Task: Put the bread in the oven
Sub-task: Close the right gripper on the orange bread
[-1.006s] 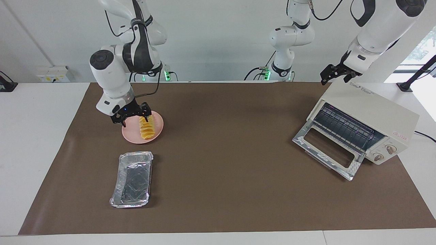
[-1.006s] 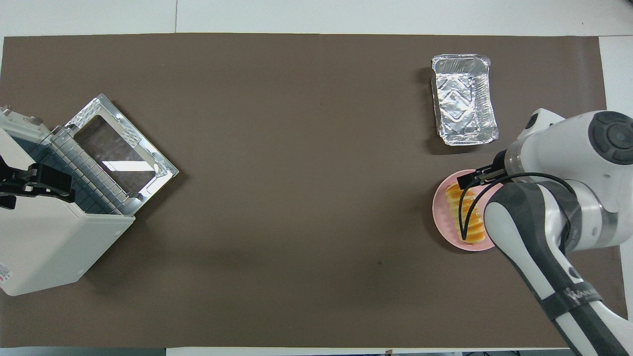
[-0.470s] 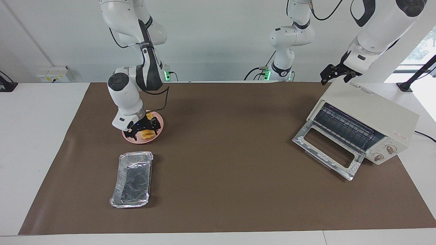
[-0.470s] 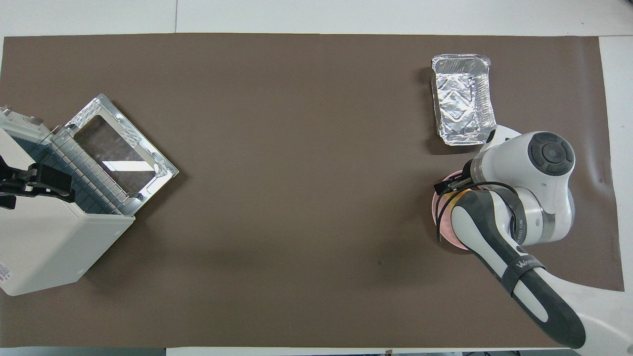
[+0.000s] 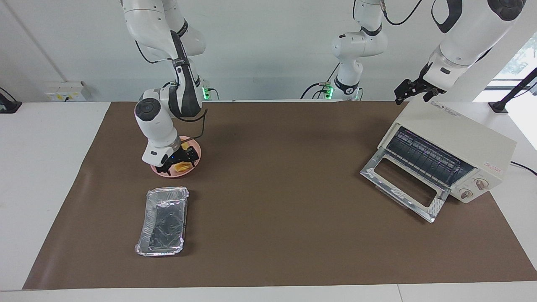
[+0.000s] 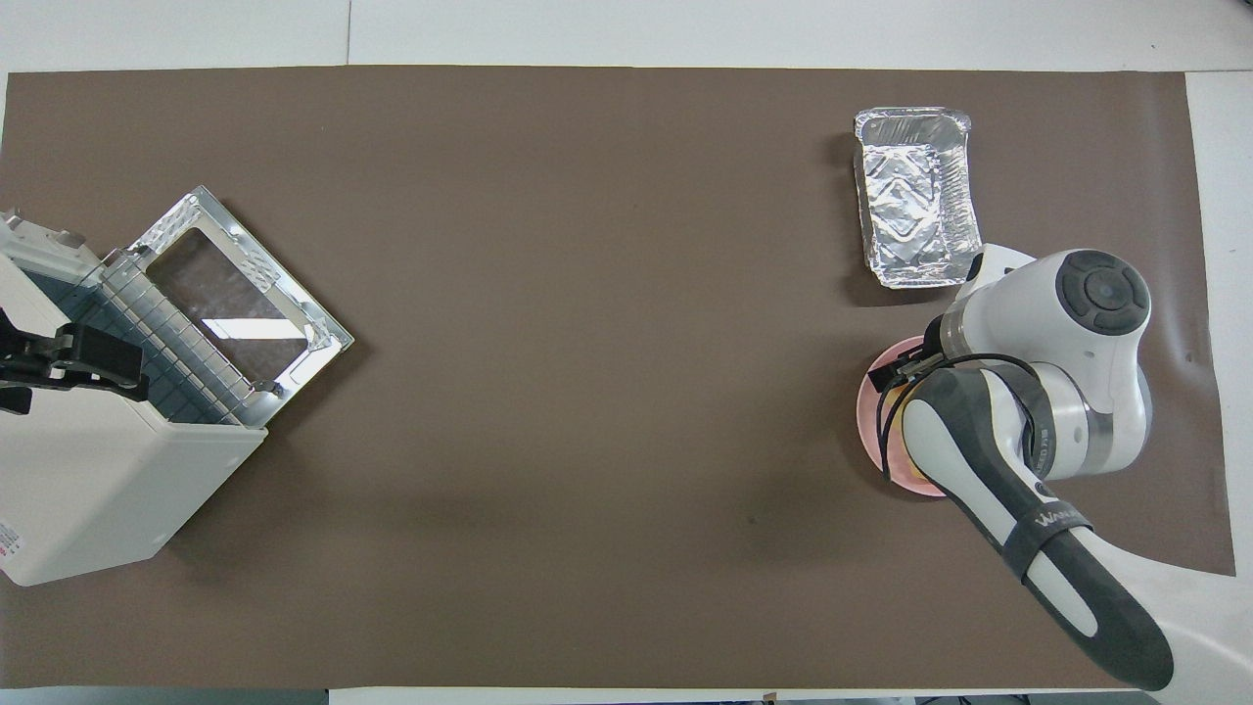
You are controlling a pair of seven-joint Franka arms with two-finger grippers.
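Observation:
The bread (image 5: 181, 167), a yellow-orange ridged loaf, lies on a round pink plate (image 5: 196, 152) toward the right arm's end of the table. My right gripper (image 5: 179, 162) is down on the plate, open, with a finger on either side of the loaf. In the overhead view the right arm hides most of the bread and only the plate's left part shows clearly. The cream-white oven (image 5: 455, 134) stands at the left arm's end, its glass door (image 5: 402, 189) dropped open and the rack showing. My left gripper (image 5: 412, 100) waits open just above the oven's top.
A silver foil tray (image 5: 162, 221) lies farther from the robots than the plate, close to it; it also shows in the overhead view (image 6: 917, 196). A brown mat (image 5: 277, 176) covers the table. The oven (image 6: 88, 490) sits angled, with its open door (image 6: 235, 304) toward the table's middle.
My right arm lowered its gripper onto the bread, turning so its fingers straddle the loaf. In the last half second it only settled slightly. The left arm has not moved.

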